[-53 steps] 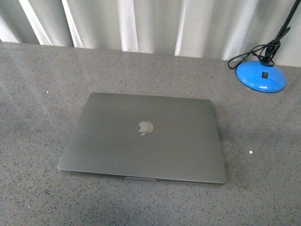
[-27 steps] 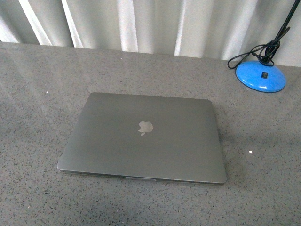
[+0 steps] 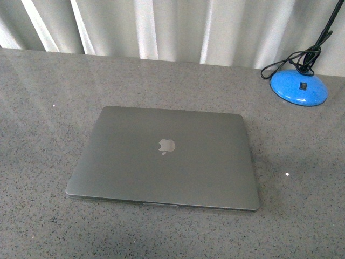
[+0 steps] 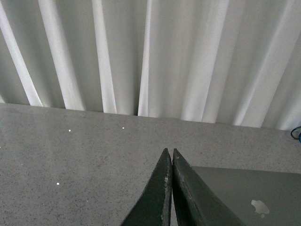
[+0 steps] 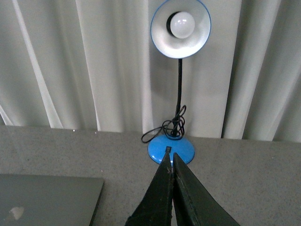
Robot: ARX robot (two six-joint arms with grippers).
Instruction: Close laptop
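Note:
The laptop (image 3: pixel 164 159) lies flat in the middle of the grey table (image 3: pixel 43 108), lid down, apple logo facing up. No arm shows in the front view. In the left wrist view my left gripper (image 4: pixel 170 151) is shut with nothing in it, held above the table beside a corner of the laptop (image 4: pixel 254 197). My right gripper (image 5: pixel 170 156) is likewise shut and empty, with the laptop (image 5: pixel 47 197) off to one side of it and the lamp base beyond its tips.
A blue desk lamp (image 3: pixel 299 86) with a coiled black cord stands at the table's back right; its base (image 5: pixel 170 148) and unlit shade (image 5: pixel 180 27) show in the middle of the right wrist view. White curtains (image 3: pixel 172 27) hang behind the table's far edge.

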